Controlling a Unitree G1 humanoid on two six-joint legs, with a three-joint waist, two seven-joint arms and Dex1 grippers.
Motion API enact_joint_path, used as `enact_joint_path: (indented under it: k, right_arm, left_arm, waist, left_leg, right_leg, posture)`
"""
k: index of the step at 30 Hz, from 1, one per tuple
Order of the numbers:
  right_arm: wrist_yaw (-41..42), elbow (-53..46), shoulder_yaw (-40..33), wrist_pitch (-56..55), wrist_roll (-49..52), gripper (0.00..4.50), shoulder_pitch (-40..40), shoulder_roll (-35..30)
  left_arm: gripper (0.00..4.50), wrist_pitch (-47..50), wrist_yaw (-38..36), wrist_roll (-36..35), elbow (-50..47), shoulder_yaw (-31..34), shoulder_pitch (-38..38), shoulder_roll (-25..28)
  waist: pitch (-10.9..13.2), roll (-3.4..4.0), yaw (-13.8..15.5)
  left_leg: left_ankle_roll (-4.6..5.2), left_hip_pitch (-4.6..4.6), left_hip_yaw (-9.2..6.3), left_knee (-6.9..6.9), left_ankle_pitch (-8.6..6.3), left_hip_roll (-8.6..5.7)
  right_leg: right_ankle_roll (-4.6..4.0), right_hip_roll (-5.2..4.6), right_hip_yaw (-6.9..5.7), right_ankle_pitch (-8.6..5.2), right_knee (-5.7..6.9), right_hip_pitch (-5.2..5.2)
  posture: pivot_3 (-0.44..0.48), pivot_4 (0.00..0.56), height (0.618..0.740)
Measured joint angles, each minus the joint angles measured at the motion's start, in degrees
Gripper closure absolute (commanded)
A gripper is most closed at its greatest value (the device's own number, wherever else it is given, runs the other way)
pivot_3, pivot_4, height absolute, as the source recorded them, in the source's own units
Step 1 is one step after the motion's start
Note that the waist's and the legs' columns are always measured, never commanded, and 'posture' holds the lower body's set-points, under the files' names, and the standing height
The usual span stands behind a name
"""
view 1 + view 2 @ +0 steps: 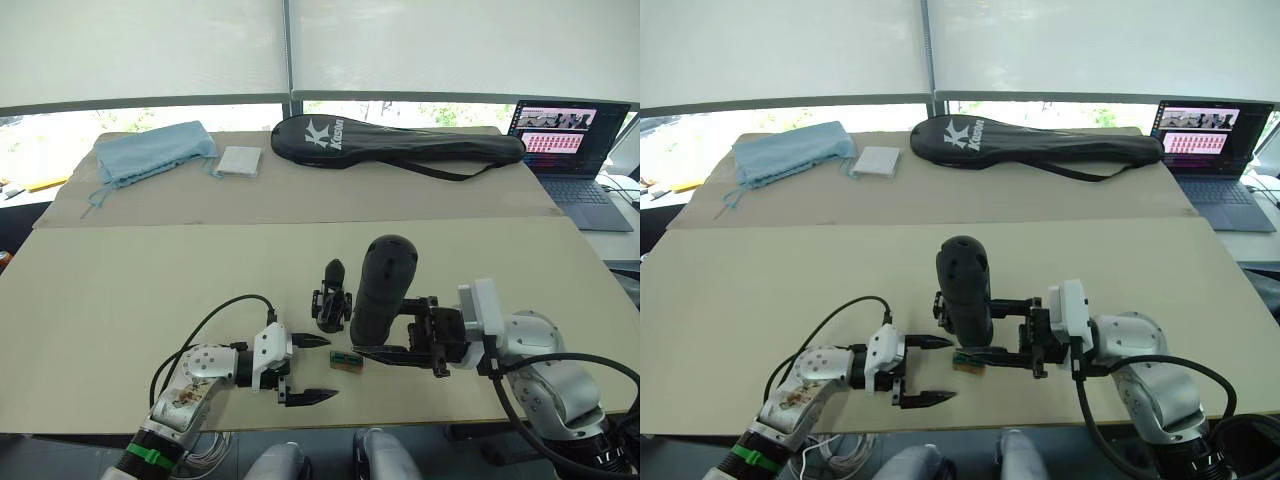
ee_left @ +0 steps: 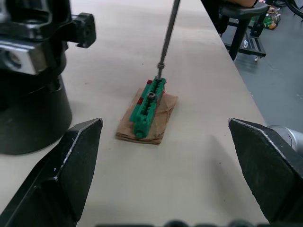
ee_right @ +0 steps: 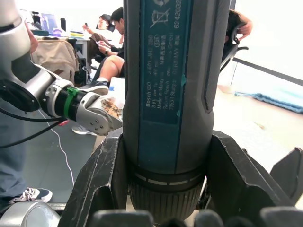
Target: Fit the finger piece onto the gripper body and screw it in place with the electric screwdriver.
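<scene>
Nearest, the left gripper [image 1: 308, 370] gaped empty while the right gripper [image 1: 400, 350] clamped the electric screwdriver [image 1: 383, 288], likely top-heavy and rigid, gripped low near its collar.

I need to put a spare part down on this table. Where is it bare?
Bare: the near table left of the left gripper, and the strip between the gripper body and the racket bag. Crowded: around the green box and electric screwdriver.

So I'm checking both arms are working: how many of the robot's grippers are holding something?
1. The right gripper is shut on the electric screwdriver; the left gripper is open and empty beside the small green-brown box.
</scene>
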Motion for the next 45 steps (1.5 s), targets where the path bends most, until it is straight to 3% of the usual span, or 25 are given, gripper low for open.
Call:
enact_joint_path:
  k: [15, 25, 33, 45]
  right_arm:
    - [-2.4, -3.2, -3.4, 5.2, 5.7, 2.60, -3.9, -2.5]
    - [-7.1, -5.3, -8.6, 10.1, 12.5, 2.60, -9.2, -4.7]
    - [-10.6, -2.1, -11.5, 14.5, 17.4, 2.60, -16.8, -5.4]
    - [-13.2, 5.7, -11.4, 20.0, 20.0, 2.60, -26.7, -4.0]
  left_arm:
    - [0.00, 1.4, -5.3, -10.5, -4.6, 8.0, 1.3, 3.6]
    - [0.00, 15.1, -4.0, -22.1, -11.6, 15.7, -0.6, 8.9]
    - [0.00, 18.8, -2.6, -24.4, -11.4, 18.3, -6.6, 9.0]
    - [0.00, 19.6, -2.6, -24.4, -8.4, 19.4, -8.8, 8.8]
  waist:
    - [0.1, -0.08, -0.2]
    - [0.1, -0.12, -0.2]
    - [0.2, -0.17, -0.3]
    - [0.2, -0.18, -0.2]
  left_leg:
    - [0.00, -0.05, 0.00, 0.01, 0.00, 0.00]
    - [-0.01, -0.05, 0.00, -0.01, 0.00, -0.01]
    - [-0.03, -0.05, -0.01, -0.03, 0.01, 0.00]
    - [-0.03, -0.15, -0.01, -0.03, 0.01, 0.00]
  right_leg:
    - [0.00, -0.01, 0.00, 0.00, -0.01, -0.04]
    - [-0.01, 0.00, -0.03, 0.00, -0.02, -0.05]
    - [-0.02, 0.01, -0.04, 0.01, -0.02, -0.07]
    - [-0.03, 0.00, -0.03, 0.01, -0.03, -0.15]
  posture:
    - [0.000, 0.150, 0.740]
    - [0.000, 0.150, 0.740]
    - [0.000, 0.150, 0.740]
    - [0.000, 0.150, 0.740]
